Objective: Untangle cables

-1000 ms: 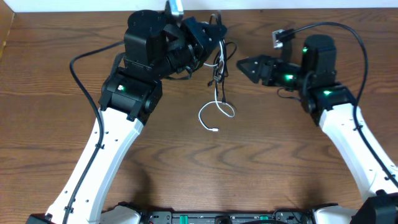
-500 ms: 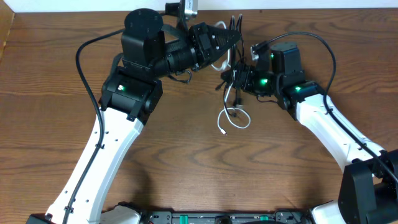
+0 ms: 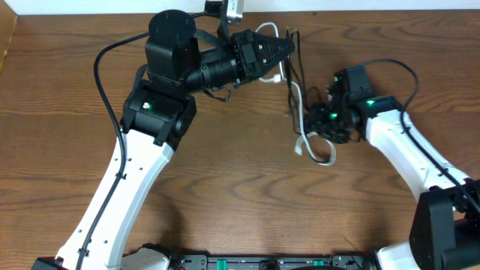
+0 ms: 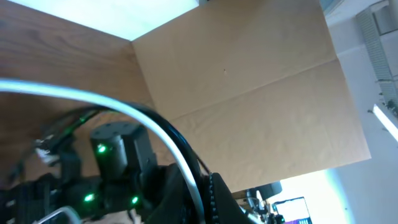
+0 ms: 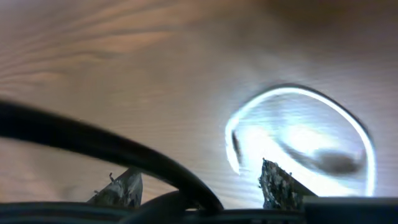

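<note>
Above the wood-grain tabletop (image 3: 225, 187) hang the cables (image 3: 298, 112), strung near its 1 o'clock. We judge the pulling-apart step is in hand. Our left gripper (image 3: 285, 51) is clamped on black and white strands, and our right gripper (image 3: 322, 124), at its 4 o'clock, stands half-wide by the knot. Next it must pinch one strand and draw outward. Only the right wrist view shows a black cord (image 5: 93, 143) crossing unclamped between those fingertips (image 5: 278, 180), with the white loop (image 5: 298, 134) beyond.

White arms (image 3: 127, 187), black joints (image 3: 171, 45), green LEDs (image 3: 147, 106)
</note>
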Tool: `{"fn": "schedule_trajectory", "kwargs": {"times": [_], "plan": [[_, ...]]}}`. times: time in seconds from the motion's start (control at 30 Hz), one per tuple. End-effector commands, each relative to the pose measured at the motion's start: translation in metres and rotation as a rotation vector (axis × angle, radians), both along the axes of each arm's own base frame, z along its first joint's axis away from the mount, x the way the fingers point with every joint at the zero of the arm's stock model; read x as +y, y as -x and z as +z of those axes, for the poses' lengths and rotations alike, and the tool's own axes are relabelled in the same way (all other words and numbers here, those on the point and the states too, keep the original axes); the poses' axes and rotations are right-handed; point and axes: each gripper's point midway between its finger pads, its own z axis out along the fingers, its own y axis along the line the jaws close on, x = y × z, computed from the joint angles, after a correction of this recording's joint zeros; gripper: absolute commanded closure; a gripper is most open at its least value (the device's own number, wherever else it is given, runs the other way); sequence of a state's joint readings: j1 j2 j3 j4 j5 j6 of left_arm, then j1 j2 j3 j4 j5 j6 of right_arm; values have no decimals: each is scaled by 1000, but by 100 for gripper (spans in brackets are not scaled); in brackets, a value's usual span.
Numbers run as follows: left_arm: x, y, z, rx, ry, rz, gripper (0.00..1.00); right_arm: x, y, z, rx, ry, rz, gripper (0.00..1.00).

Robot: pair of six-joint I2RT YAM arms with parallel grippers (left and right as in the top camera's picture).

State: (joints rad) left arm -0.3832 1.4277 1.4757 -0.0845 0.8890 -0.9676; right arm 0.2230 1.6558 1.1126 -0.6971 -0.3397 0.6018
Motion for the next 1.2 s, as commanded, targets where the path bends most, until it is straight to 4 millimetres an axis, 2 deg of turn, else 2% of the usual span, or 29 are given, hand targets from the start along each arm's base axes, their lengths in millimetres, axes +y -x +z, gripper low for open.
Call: {"fn": "schedule_trajectory", "kwargs": {"times": [0.0,0.13,0.23,0.3,0.33,0.37,0.43,0.5,0.6,0.73,0.87,0.93,1.17], "plan": [[2,7,15,-77,9,-16,93,-45,0,-13,17,135,-13,43],[2,7,12,-118,-19,-20,92,-72,5,-13,54,132,-50,44],[3,6,0,-136,-68,-19,93,-66,0,6,-9,19,9,47],[5,3,-12,-121,-108,-6,93,-56,-8,31,-96,-68,78,48],[7,0,-23,-93,-141,14,92,-47,-13,53,-169,-128,139,46],[8,-1,-26,-86,-153,20,93,-42,-15,63,-200,-155,165,46],[10,-4,-37,-62,-185,34,93,-29,-18,96,-299,-234,231,43],[10,-4,-41,-64,-199,30,93,-19,-20,129,-386,-290,280,41],[10,-4,-41,-76,-206,28,93,-21,-24,161,-477,-264,287,40],[10,-5,-40,-65,-195,34,92,-21,-24,181,-525,-268,268,37],[10,-7,-34,-30,-157,53,92,4,-17,199,-583,-390,373,34],[13,-13,-34,25,-141,97,93,23,-8,215,-665,-465,503,33],[15,-19,-31,164,-68,156,93,56,8,237,-770,-564,673,32]]}}
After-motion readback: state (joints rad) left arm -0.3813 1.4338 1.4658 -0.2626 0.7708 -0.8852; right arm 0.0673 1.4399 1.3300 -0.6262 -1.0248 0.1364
